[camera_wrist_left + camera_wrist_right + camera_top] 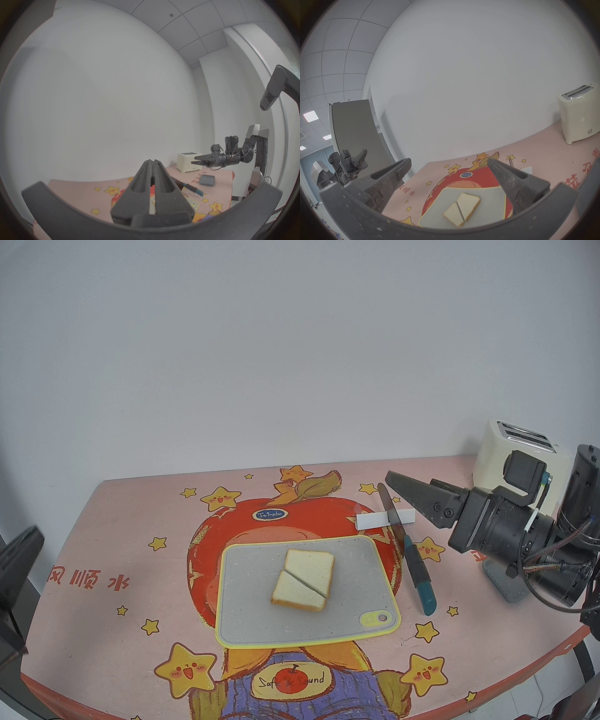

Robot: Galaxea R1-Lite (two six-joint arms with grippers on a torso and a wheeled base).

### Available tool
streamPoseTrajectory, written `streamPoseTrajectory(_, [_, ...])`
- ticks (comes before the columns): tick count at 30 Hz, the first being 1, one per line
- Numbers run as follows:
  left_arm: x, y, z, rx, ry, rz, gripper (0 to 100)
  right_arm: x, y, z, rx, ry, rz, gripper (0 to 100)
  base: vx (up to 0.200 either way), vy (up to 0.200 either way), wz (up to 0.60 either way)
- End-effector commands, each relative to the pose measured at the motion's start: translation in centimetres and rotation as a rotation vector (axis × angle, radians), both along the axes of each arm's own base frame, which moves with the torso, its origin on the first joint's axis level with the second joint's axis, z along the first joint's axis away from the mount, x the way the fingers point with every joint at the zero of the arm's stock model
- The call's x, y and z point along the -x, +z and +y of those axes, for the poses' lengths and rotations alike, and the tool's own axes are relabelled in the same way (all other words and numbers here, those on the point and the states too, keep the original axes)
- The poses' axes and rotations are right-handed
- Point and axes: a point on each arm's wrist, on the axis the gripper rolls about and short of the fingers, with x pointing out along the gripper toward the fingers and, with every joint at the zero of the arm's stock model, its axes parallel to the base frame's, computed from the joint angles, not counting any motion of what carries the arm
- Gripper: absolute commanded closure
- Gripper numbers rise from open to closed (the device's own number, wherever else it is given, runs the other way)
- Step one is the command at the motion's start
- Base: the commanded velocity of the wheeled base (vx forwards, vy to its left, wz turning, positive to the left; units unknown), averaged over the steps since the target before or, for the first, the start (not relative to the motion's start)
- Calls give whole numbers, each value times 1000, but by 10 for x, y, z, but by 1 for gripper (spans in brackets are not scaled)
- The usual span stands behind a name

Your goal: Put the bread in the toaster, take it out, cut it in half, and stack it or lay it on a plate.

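The bread (pixel 304 580) lies in 2 halves at the middle of the cutting board (pixel 250 615). A narrow diagonal gap marks the cut, so the slicing looks done and plating is what remains. The knife (pixel 409 552) lies at the board's 3 o'clock, blade across a white strip (pixel 384 519), probably set aside clear of the bread. The toaster (pixel 503 455) stands at 2 o'clock on the table (pixel 125 534). The right gripper (pixel 449 162) hovers between knife and toaster, fingers (pixel 515 184) spread, free to take a half. The left gripper (pixel 152 165) sits at 9 o'clock by the table's edge, fingers pressed together.
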Motion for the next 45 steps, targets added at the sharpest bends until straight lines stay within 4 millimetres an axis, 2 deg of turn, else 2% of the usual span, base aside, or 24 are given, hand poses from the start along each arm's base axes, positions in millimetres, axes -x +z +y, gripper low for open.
streamPoseTrajectory(1, [101,-72,9,-9,265,12,0,11,6,-12,50,15,12,0,0,0,0])
streamPoseTrajectory(3, [92,-83,11,-12,304,53,0,11,4,-13,71,15,8,0,0,0,0])
streamPoseTrajectory(5, [83,-102,13,-32,387,92,0,13,-2,-14,98,18,6,0,0,0,0])
streamPoseTrajectory(6, [76,-124,15,-79,449,162,0,13,-3,-15,115,21,0,0,0,0,0])
streamPoseTrajectory(7, [72,-136,16,-115,497,200,0,13,-4,-15,124,22,-5,0,0,0,0])
streamPoseTrajectory(9, [74,-130,17,-110,502,171,0,13,-5,-15,131,22,-5,0,0,0,0])
streamPoseTrajectory(12, [77,-132,18,-91,497,164,0,12,-7,-14,139,23,4,0,0,0,0])
streamPoseTrajectory(16, [77,-134,18,-83,520,155,0,8,-21,-8,182,25,39,0,0,0,0])
streamPoseTrajectory(21, [77,-135,18,-60,520,161,0,8,-22,-7,191,27,46,0,0,0,0])
streamPoseTrajectory(26, [76,-136,18,-58,524,153,0,9,-16,-7,181,28,28,0,0,0,0])
streamPoseTrajectory(31, [76,-139,17,-96,447,158,0,11,3,-5,168,64,9,0,0,0,0])
streamPoseTrajectory(37, [75,-139,16,-128,409,145,0,-1,25,4,211,68,70,0,0,0,0])
streamPoseTrajectory(42, [75,-139,16,-125,413,144,0,-8,18,16,279,73,124,0,0,0,0])
streamPoseTrajectory(45, [75,-139,16,-125,413,144,0,-22,8,29,336,72,184,0,0,0,0])
